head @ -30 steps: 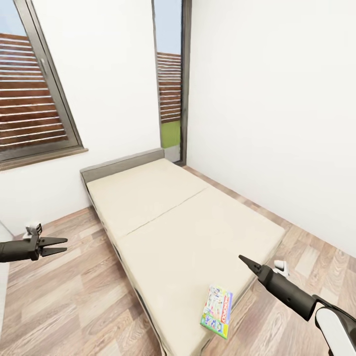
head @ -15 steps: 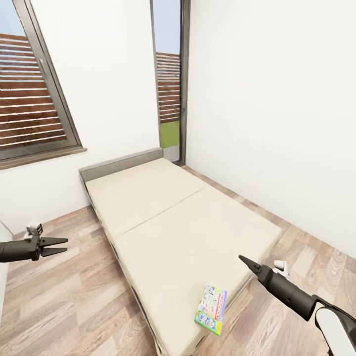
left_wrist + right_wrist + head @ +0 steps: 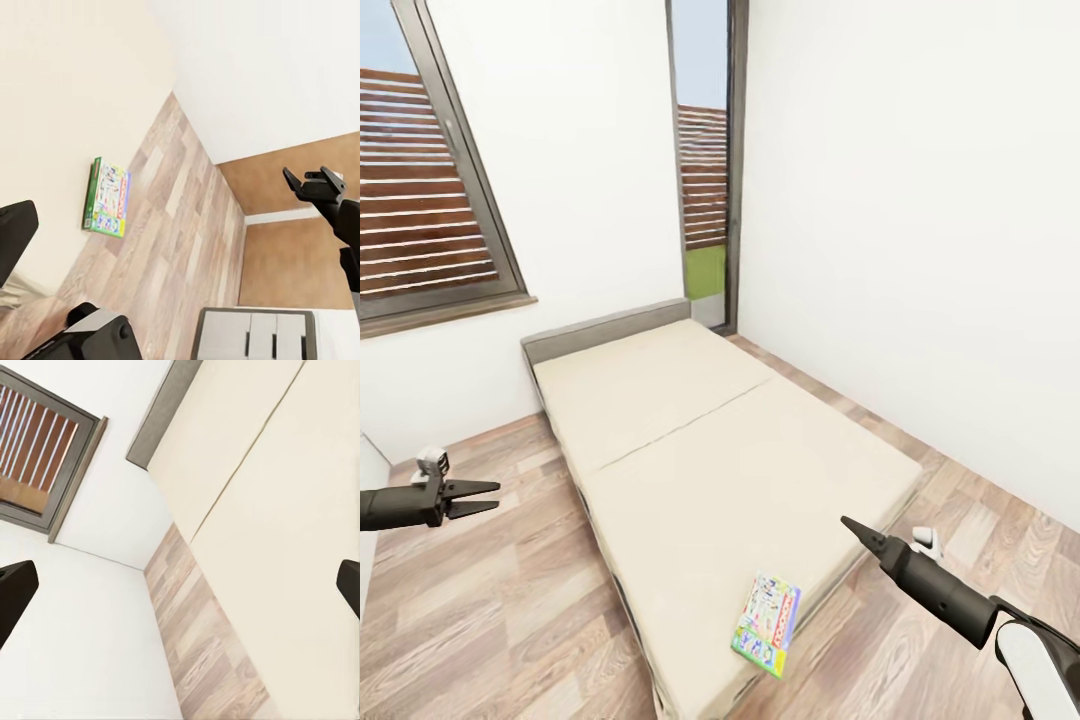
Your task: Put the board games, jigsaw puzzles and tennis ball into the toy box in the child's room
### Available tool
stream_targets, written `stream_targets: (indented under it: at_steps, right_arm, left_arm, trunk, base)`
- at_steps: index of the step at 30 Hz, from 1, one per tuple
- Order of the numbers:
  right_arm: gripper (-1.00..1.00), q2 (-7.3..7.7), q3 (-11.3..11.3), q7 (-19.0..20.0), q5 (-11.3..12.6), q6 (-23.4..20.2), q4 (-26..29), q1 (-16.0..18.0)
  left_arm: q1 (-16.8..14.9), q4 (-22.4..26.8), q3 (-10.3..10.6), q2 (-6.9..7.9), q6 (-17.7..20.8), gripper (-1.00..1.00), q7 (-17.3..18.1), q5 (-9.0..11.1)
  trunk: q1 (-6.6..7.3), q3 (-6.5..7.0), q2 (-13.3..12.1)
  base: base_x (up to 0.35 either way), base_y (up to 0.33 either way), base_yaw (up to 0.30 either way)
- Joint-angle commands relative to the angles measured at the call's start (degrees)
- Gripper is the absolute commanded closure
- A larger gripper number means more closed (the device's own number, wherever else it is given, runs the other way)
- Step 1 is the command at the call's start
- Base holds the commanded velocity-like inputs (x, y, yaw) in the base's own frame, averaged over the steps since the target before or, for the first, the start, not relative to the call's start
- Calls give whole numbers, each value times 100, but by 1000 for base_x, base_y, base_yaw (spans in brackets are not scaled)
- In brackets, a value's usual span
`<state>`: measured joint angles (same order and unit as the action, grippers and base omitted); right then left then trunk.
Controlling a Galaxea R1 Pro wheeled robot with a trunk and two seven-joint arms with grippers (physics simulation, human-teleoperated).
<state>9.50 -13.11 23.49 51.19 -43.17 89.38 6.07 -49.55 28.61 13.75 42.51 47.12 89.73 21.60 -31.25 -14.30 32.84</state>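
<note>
Lying flat near the foot corner of the bed (image 3: 720, 470), a board game (image 3: 766, 624) rests on the beige mattress just inside the edge, its green-edged side toward the floor (image 3: 490, 610) in the head view. It is the one toy on the bed (the printed lid is white with coloured patches, too small to read). From the left wrist view the same box (image 3: 106, 196) sits on the mattress right beside the wood planks, with nothing touching it. The left gripper (image 3: 478, 498) hangs out over the floor to the left of the bed, well apart from the box, its two thin fingers a little spread and nothing between them. The right gripper (image 3: 850, 526) reaches forward over the foot end of the mattress, near the box but above and to the right of it, not touching; in the head view its tip looks like one closed point, while the right wrist view shows two dark fingertips (image 3: 15, 585) at opposite edges of the picture with wall, window, floor planks and mattress between them, so the jaws stand wide and hold nothing. Behind the bed stand a white wall (image 3: 900, 220), a slatted window (image 3: 420, 210) and a narrow glazed door (image 3: 705, 160).
</note>
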Motion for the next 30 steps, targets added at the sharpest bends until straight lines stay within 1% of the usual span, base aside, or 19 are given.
stream_targets:
  at_steps: [1, 30]
  right_arm:
    - [-100, 0, -9, 15, 5, -34, 0, 5]
    - [-100, 0, -8, 15, 5, -34, 0, 6]
  left_arm:
    - [-11, -1, 40, 4, 61, -100, 27, 20]
    - [-11, -1, 39, -6, 61, -100, 27, 27]
  trunk:
    - [-2, -10, 9]
    - [-2, -10, 9]
  base:
    - [-1, -275, 100]
    - [0, -298, 132]
